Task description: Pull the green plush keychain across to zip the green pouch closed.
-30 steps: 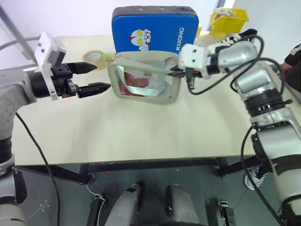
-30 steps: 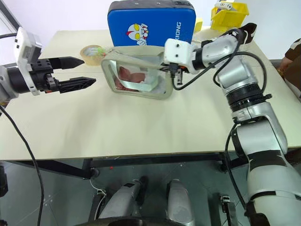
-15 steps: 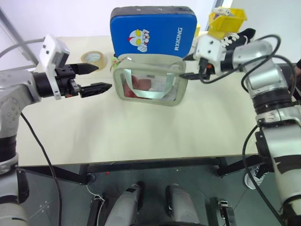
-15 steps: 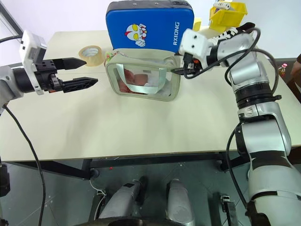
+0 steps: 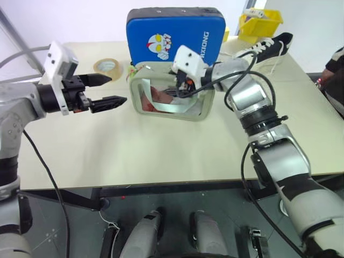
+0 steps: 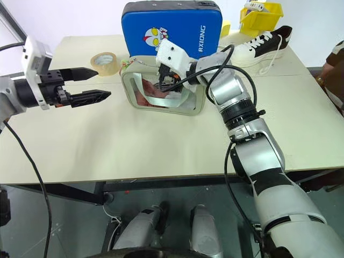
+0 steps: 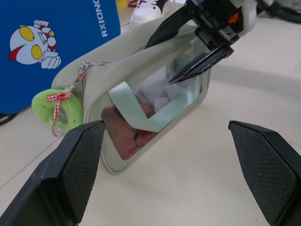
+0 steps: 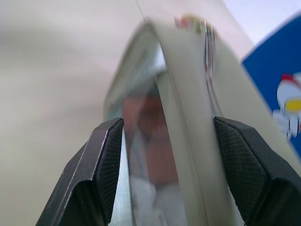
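The green pouch (image 5: 161, 110) stands upright on the table in front of a blue case, its clear window showing red and white contents. The green plush keychain (image 7: 49, 106) hangs off the pouch's top corner at the robot's left end. My right gripper (image 5: 181, 88) is open over the middle of the pouch's top, and in the right wrist view its fingers (image 8: 106, 160) stand on either side of the top edge. My left gripper (image 5: 117, 88) is open, level with the pouch and a short way to its left, holding nothing.
A blue hard case (image 5: 172, 32) with a cartoon face stands right behind the pouch. A tape roll (image 5: 108, 65) lies at the back left. A black-and-white shoe (image 5: 269, 45) and a yellow bin (image 5: 263, 21) are at the back right. A person (image 5: 336, 70) is at the right edge.
My right gripper was shut at the pouch's right end, then opened and swung left to the middle of the pouch's top. The left gripper has stayed where it was, open.
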Motion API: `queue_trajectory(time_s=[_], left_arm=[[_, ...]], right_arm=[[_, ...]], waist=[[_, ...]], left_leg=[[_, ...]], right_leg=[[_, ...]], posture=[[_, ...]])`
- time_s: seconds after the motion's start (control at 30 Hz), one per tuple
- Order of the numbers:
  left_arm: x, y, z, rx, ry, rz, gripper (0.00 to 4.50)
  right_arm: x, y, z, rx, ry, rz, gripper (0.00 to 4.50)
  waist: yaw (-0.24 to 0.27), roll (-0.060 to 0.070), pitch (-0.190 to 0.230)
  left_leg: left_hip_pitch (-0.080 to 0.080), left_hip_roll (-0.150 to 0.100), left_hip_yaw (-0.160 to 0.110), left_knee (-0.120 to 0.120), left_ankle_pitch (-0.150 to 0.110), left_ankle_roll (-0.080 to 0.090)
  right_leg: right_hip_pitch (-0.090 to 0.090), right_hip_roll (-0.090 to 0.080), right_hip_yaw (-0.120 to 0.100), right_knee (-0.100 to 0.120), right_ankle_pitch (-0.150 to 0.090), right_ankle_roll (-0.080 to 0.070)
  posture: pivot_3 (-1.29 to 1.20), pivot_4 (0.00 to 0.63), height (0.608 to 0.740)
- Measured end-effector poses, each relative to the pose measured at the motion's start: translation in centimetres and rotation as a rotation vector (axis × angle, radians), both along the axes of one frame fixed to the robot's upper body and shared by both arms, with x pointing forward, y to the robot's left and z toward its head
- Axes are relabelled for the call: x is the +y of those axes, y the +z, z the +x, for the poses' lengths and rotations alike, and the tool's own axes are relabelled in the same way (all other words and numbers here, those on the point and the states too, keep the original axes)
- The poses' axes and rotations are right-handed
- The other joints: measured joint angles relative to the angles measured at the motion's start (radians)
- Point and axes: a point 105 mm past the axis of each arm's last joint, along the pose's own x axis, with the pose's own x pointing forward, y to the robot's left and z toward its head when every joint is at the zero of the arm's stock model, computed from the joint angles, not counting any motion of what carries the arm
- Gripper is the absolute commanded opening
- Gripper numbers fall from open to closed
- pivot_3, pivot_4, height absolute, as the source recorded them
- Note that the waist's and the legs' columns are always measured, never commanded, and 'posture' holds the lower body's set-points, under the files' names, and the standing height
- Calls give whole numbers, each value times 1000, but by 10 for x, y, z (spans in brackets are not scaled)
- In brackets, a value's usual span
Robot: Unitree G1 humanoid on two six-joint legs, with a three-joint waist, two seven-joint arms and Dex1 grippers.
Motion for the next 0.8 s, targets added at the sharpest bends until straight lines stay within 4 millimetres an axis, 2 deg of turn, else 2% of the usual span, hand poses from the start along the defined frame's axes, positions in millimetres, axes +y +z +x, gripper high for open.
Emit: queue_trajectory(time_s=[0.1,0.23,0.27,0.43,0.57,0.63,0.8], left_arm=[[2,-1,-2,-4,10,-1,4500],[2,1,-3,-19,17,0,4500],[2,1,-3,-19,18,0,4500],[2,1,-3,-19,20,0,4500],[7,2,-2,-15,38,5,4500],[9,2,-2,-14,43,7,4500],[9,2,0,-12,44,2,4500]], right_arm=[[-1,-1,3,-12,-3,-16,2284],[1,0,2,-21,26,-22,356],[2,0,1,-22,35,-25,26],[0,3,-2,-29,63,-41,26],[-11,26,-18,-82,117,-71,26],[-12,32,-28,-97,149,-64,26],[-9,8,-43,19,138,-30,26]], waist=[[-2,0,0],[-3,0,0],[-3,0,0],[-2,0,0],[0,0,0],[0,0,0],[0,0,0]], left_leg=[[1,1,0,-2,0,-1],[1,3,0,-2,1,-1],[1,3,0,-2,1,-1],[1,3,0,-2,1,-1],[0,3,0,-3,1,-1],[0,3,0,-3,1,-1],[0,4,0,-3,1,-2]], right_leg=[[-1,0,0,0,0,0],[-1,3,0,0,1,-1],[-1,3,0,0,1,-1],[-1,3,1,0,1,-1],[-2,3,1,0,1,-1],[-2,2,1,0,1,-1],[-2,2,1,1,1,-2]], posture=[[0,150,740],[0,150,740],[0,150,740],[0,150,740],[0,150,740],[0,150,740],[0,150,740]])
